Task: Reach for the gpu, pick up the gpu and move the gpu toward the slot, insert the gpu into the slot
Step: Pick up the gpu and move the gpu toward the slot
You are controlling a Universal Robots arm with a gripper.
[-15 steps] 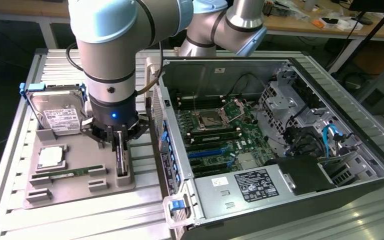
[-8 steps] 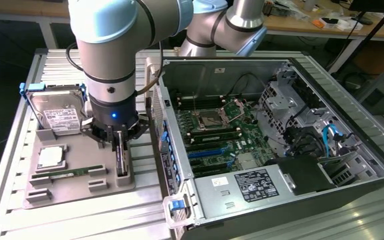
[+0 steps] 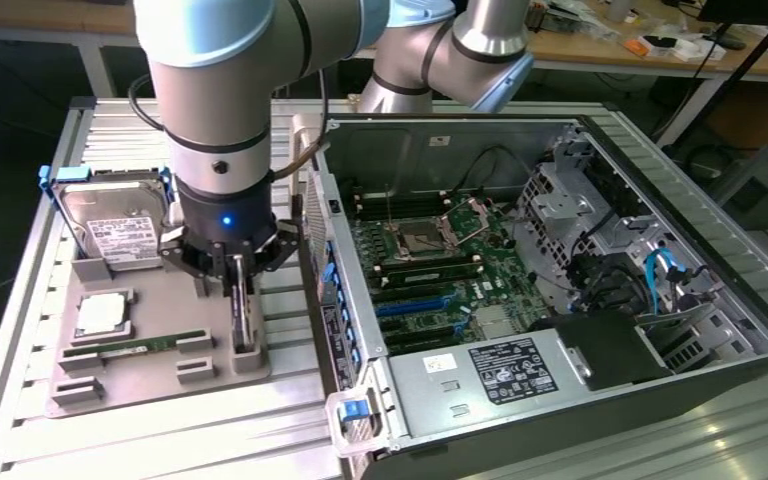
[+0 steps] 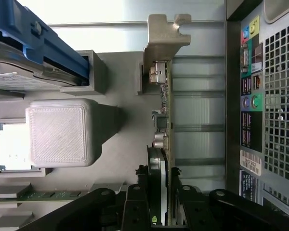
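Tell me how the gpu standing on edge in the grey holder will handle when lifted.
The gpu is a thin flat board, so likely stiff and fairly light. Its metal bracket sits at one end, so it may hang slightly end-heavy. Standing on its narrow edge in the grey holder, it would probably tip if set down unsupported.

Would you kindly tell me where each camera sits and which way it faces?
Exterior view: off the arm, raised, looking down on the open computer case, the grey tray and hard drive; the arm and pincer show.
Wrist view: on the wrist, looking down along the pincer, shut on the upright graphics card; its black fingers show.
Shared: pincer, graphics card, hard drive, computer case.
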